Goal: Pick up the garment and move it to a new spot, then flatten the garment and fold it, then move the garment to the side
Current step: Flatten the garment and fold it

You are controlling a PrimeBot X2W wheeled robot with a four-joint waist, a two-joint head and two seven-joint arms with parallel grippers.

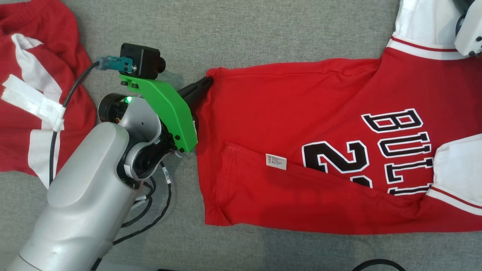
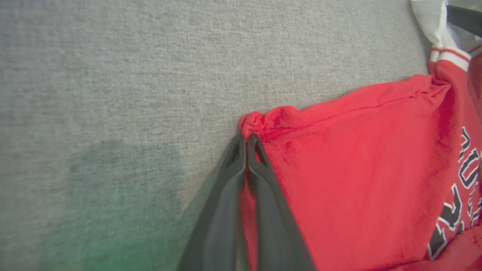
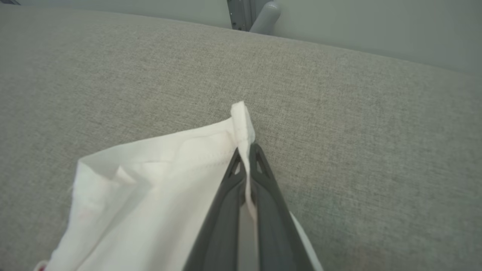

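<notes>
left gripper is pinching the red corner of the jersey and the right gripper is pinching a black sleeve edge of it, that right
Not quite. The right gripper is pinching a white sleeve edge, not a black one; the right wrist view shows it. The rest holds: the left gripper is pinching the red corner of the jersey.

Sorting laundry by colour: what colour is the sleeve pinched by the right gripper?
The sleeve is white; the right wrist view shows it best.
</notes>
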